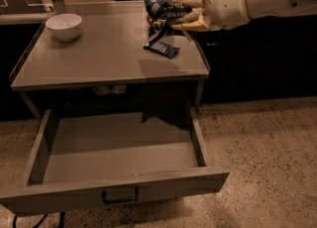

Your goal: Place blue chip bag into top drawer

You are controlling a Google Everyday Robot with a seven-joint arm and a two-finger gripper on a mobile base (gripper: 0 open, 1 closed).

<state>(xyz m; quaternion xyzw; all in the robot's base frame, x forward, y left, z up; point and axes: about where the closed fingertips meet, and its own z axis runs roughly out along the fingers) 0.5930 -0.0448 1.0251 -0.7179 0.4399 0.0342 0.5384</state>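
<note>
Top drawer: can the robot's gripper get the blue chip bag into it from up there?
Probably yes. The gripper, above the table near its back right corner, has its jaws shut on the blue chip bag, and the top drawer stands pulled open with nothing visible inside.

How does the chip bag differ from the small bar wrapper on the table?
The chip bag is clamped in the gripper above the table, near its back right corner; the bar wrapper lies on the table just below it. The chip bag is bigger and crumpled; the bar wrapper is smaller and flat. Both are dark blue with white print.
</note>
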